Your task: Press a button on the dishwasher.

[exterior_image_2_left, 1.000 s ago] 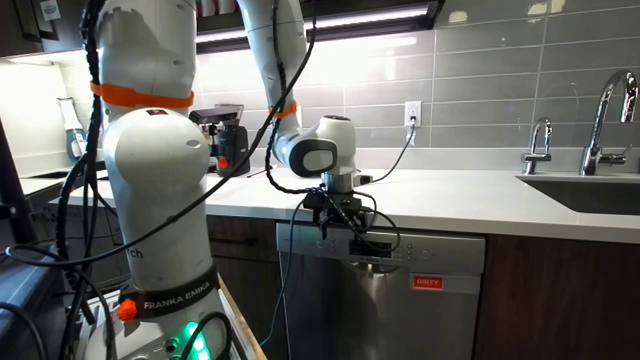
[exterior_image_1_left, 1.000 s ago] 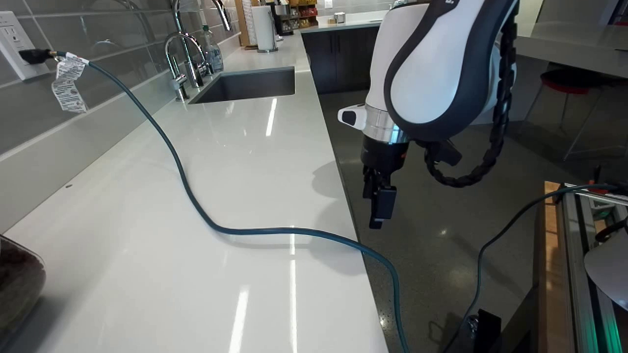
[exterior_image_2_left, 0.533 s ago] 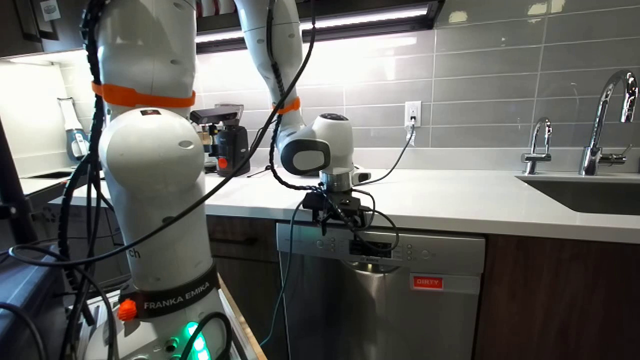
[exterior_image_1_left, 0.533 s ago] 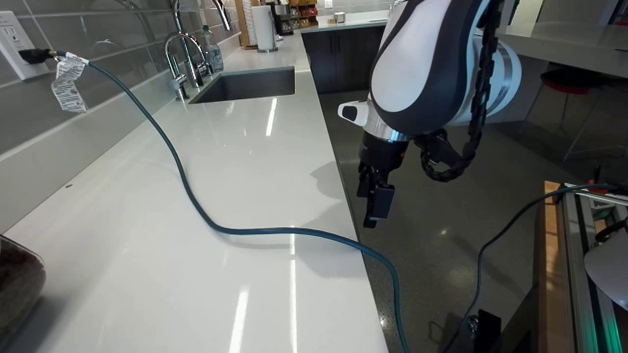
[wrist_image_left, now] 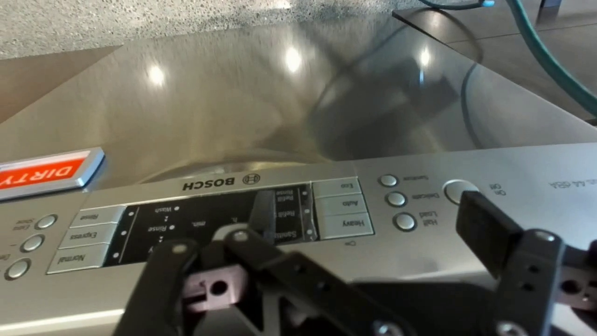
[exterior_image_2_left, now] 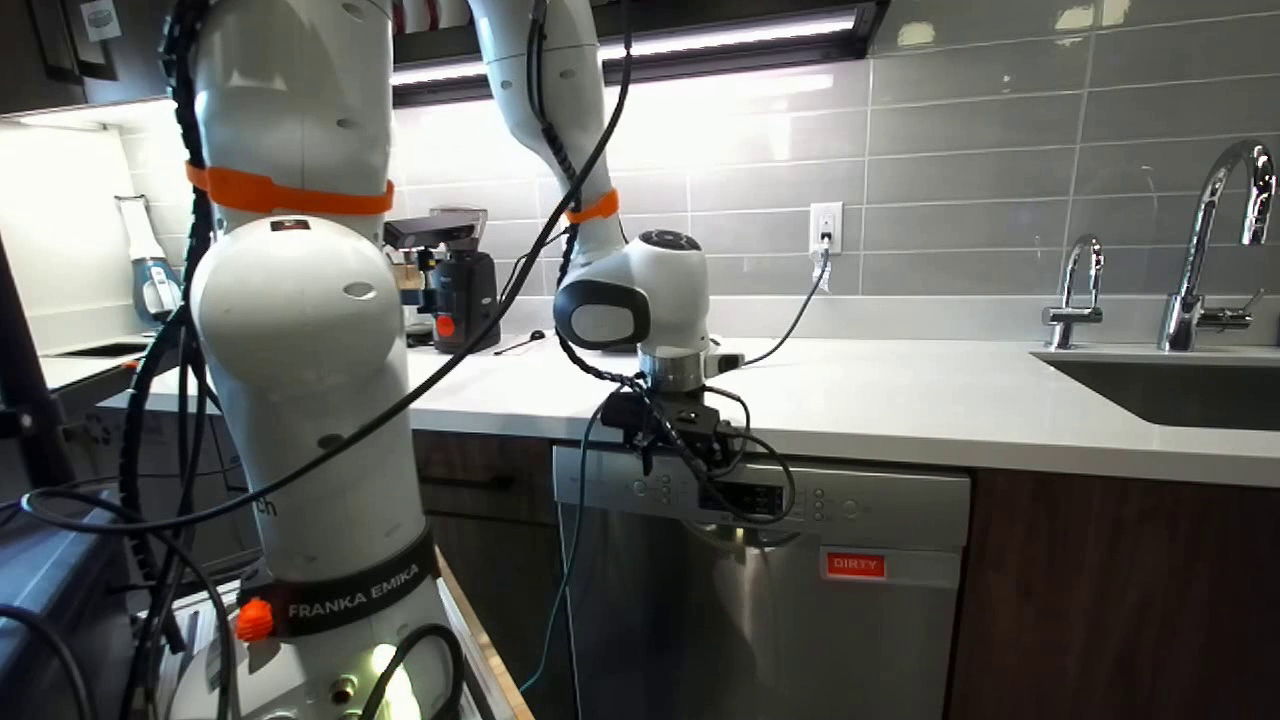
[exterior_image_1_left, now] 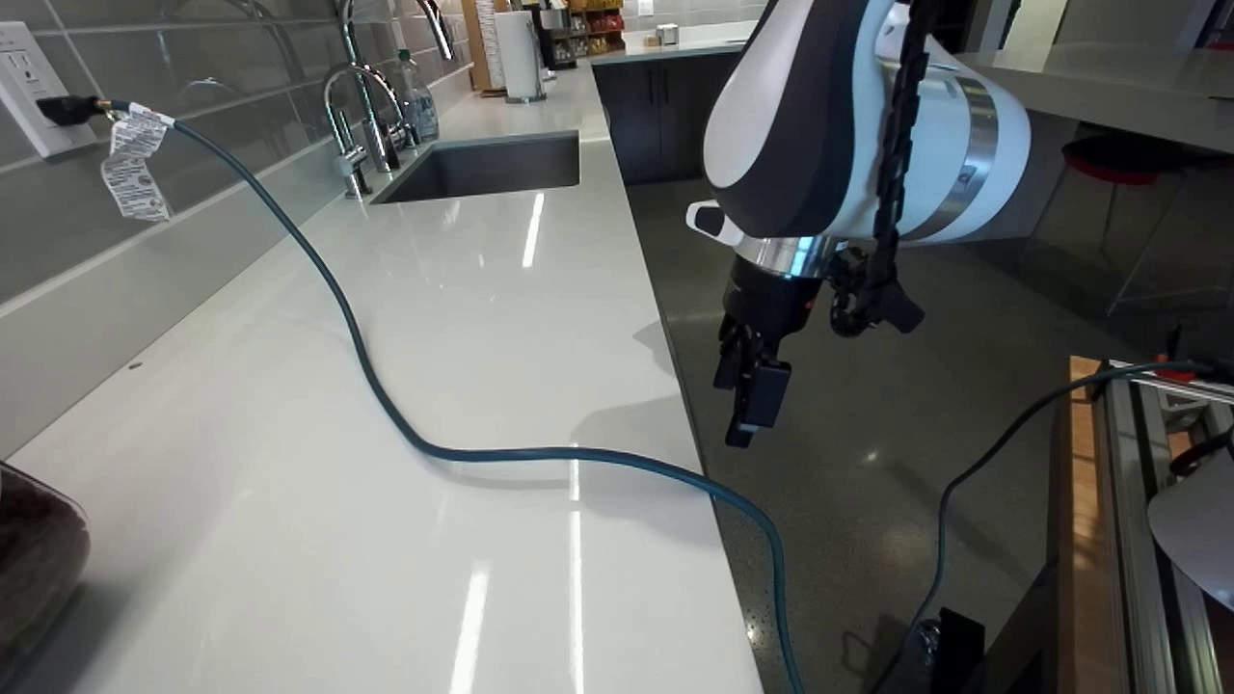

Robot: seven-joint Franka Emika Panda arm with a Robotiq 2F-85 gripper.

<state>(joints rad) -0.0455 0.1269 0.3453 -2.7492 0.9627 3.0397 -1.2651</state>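
Black two-fingered pincer (wrist_image_left: 368,210) hangs released at the end of a white robot arm (exterior_image_2_left: 300,380), its fingers (wrist_image_left: 487,228) standing well apart. It points down just beyond the front edge of a glossy white worktop (exterior_image_1_left: 540,578), in front of the silver control panel (exterior_image_2_left: 905,500) of a stainless-steel dishwasher (exterior_image_2_left: 800,620). The dishwasher is built in beneath that worktop, between dark wooden cabinet fronts (exterior_image_2_left: 1120,600). In the wrist view, where the lettering stands upside down, one finger overlaps a round silver On/Off button (wrist_image_left: 456,187); whether they touch cannot be told. The other finger covers part of a black display panel (wrist_image_left: 200,210), which has rectangular silver buttons (wrist_image_left: 343,228) on both sides. A red sign reading DIRTY (wrist_image_left: 44,175) sits on the dishwasher door. A teal cable (exterior_image_1_left: 569,453) runs from a white wall outlet (exterior_image_1_left: 24,72) across the worktop and over its edge. In both exterior views, polished chrome taps (exterior_image_2_left: 1183,320) stand beside a dark rectangular sink (exterior_image_1_left: 492,164) set into the worktop.
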